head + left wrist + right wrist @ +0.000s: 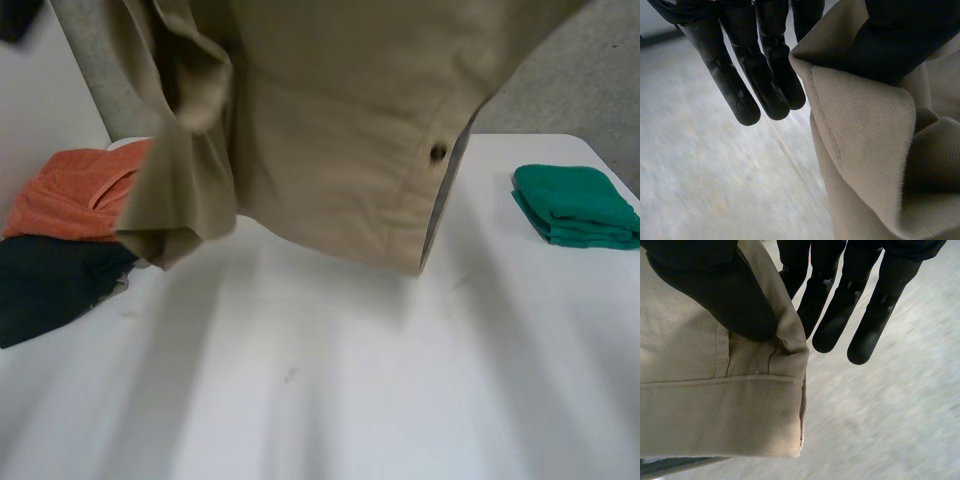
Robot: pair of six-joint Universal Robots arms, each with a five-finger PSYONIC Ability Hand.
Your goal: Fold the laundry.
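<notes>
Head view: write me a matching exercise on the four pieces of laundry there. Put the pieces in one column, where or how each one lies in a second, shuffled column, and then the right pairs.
Things:
1. tan garment
2. green cloth
3. orange cloth
4. dark cloth

Places and states:
A. bunched at the left side of the table, at its far end
B. pinched by the left hand and the right hand, hanging above the table
C. at the table's left edge, nearer the camera
D. folded, on the table's right side

Pairs: 1-B, 2-D, 3-A, 4-C.
</notes>
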